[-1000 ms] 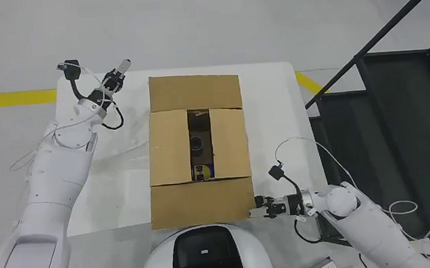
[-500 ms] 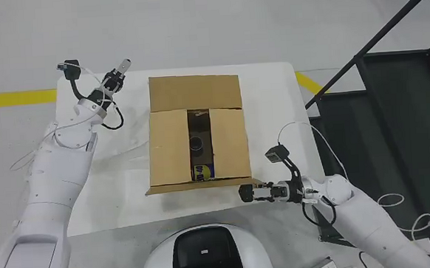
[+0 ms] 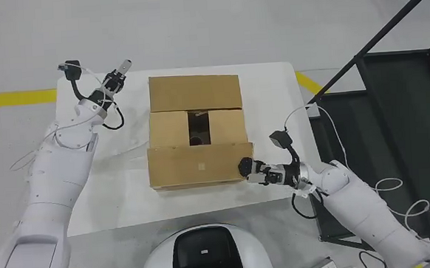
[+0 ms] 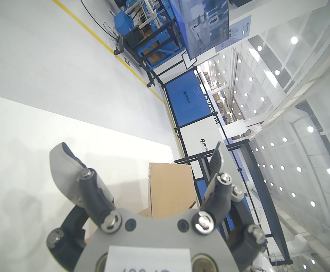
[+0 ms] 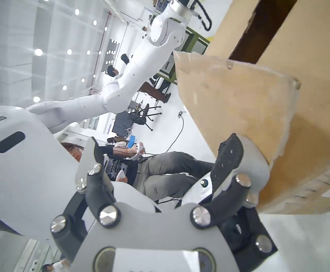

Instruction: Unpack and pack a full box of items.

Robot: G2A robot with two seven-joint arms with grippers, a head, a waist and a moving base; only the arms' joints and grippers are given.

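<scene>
Since our right claw (image 3: 244,167) sits open against the right end of the near flap (image 3: 195,165) on the box (image 3: 195,92), mid worktop (image 3: 272,93), it's nearer; our left claw (image 3: 122,69) hangs open, well apart.

White table (image 3: 129,185), one brown cardboard box (image 3: 198,165) directly on it, near its middle.

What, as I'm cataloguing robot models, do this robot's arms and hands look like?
The left arm and right arm have smooth white rounded shells, black cables looping at the wrists and a small black camera there. The left hand and right hand each have a grey metal plate with silver screws, black links, and two pale grey fingers lined with black textured pads.
</scene>
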